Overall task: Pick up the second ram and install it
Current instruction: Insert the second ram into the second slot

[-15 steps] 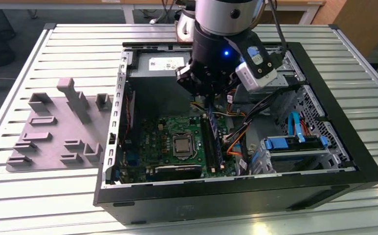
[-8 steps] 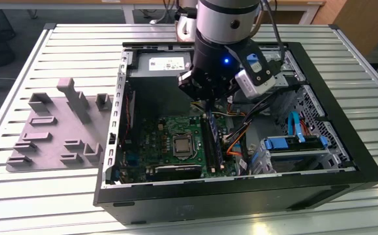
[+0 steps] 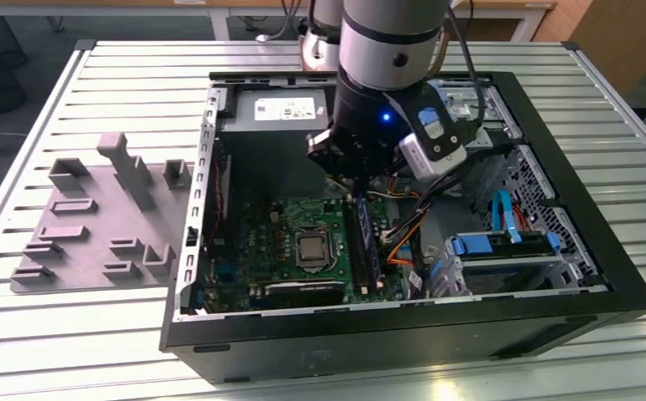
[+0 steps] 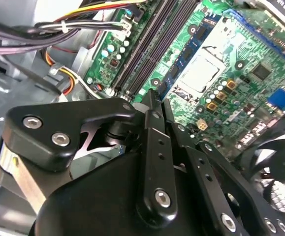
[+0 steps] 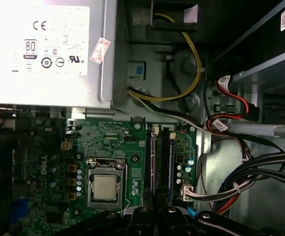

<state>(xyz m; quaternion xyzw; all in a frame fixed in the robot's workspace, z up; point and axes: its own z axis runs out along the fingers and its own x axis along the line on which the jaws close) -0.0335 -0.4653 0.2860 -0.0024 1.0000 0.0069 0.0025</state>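
Observation:
In the exterior view my gripper [image 3: 356, 185] hangs inside the open computer case [image 3: 590, 292], just over the far end of the memory slots. A long blue-green stick, the second ram [image 3: 369, 246], is held by my gripper above those slots beside the processor socket [image 3: 312, 248]. In the first wrist view the ram [image 5: 170, 162] runs away from the gripper [image 5: 157, 209]. The second wrist view has the black fingers [image 4: 149, 128] pressed together, so the gripper [image 4: 154, 96] is shut, with its tips by the end of the black slots [image 4: 157, 44]. The tips touch the stick.
A grey power supply [image 3: 283, 109] fills the case's far end. Bundled cables [image 3: 406, 238] and a blue drive cage [image 3: 501, 246] crowd the exterior view's right. A fan [image 4: 275, 167] sits by the board. A grey parts fixture [image 3: 99, 217] lies on the slatted table at the exterior view's left.

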